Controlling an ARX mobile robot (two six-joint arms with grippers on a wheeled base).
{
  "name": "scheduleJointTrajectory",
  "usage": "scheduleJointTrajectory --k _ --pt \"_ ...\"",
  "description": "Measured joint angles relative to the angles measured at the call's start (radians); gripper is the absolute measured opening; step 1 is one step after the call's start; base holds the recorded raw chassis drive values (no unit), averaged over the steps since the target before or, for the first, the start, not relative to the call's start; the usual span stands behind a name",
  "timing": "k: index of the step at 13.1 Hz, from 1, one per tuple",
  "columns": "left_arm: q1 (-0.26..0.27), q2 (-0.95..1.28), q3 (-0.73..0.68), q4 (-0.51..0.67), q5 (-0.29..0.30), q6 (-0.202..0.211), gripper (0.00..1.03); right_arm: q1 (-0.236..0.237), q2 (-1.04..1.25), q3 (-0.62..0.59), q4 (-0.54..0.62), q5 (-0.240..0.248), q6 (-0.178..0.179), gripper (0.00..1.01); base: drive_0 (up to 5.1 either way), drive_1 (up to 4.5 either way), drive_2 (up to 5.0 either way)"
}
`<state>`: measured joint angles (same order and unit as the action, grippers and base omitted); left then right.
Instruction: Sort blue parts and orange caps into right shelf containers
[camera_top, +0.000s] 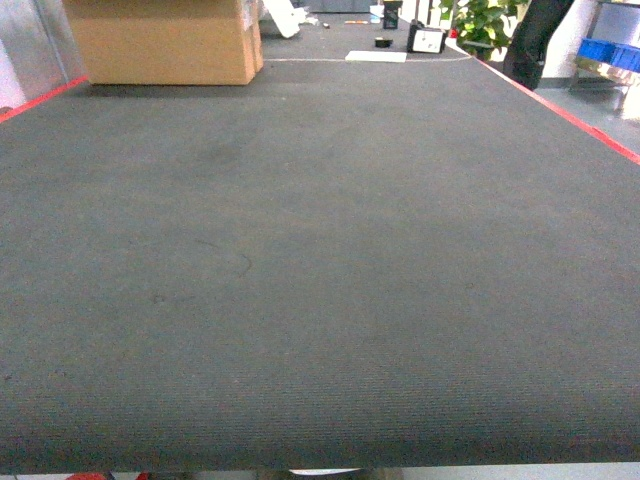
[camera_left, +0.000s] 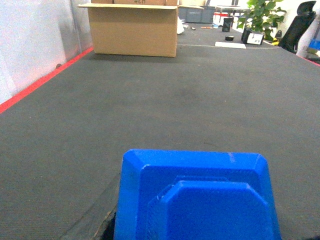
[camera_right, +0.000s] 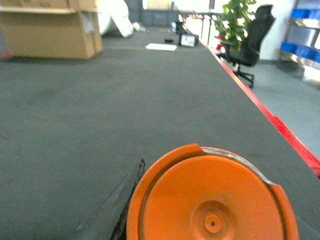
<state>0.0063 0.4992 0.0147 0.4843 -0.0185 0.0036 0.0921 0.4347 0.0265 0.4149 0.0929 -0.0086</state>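
Blue part (camera_left: 197, 200) and orange cap (camera_right: 212, 197) hide both tools.

Blue part (camera_left: 197, 200); orange cap (camera_right: 212, 197); dark grey mat (camera_top: 320, 270), red edging (camera_top: 570, 115).

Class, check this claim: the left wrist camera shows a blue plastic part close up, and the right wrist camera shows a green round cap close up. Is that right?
Not quite. The round plastic cap in the right wrist view is orange, not green. The left wrist view does show a blue plastic part close up.
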Motion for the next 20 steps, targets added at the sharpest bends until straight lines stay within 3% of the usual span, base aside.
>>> scheduleJointTrajectory --k 2,5,14,15,16,17,20 --pt "-0.003 -0.03 0.0 -0.03 0.01 0.0 0.44 -0.07 -0.016 -0.014 -0.006 -0.078 0.001 0.45 0.0 0.0 0.0" --pt "-0.008 -0.093 0.0 -0.08 0.019 0.0 0.44 -0.098 -0.064 -0.014 -0.05 -0.087 0.002 0.45 0.0 0.0 0.0" --pt "-0.007 -0.309 0.0 -0.295 0.018 0.0 0.44 -0.092 -0.263 -0.014 -0.245 -0.093 0.002 0.45 0.0 0.0 0.0" --pt "-0.007 -0.323 0.0 -0.31 0.019 0.0 0.44 -0.092 -0.343 -0.013 -0.37 -0.093 0.002 0.45 0.0 0.0 0.0" --pt "-0.007 -0.386 0.0 -0.398 0.015 0.0 0.44 -0.092 -0.426 -0.013 -0.418 -0.093 0.002 0.45 0.0 0.0 0.0" --pt "-0.007 -0.478 0.0 -0.504 0.018 0.0 0.44 -0.092 -0.43 -0.011 -0.41 -0.092 0.002 0.45 0.0 0.0 0.0" --pt "-0.006 -0.489 0.0 -0.495 0.019 -0.001 0.44 -0.092 -0.43 -0.013 -0.422 -0.093 0.002 0.45 0.0 0.0 0.0"
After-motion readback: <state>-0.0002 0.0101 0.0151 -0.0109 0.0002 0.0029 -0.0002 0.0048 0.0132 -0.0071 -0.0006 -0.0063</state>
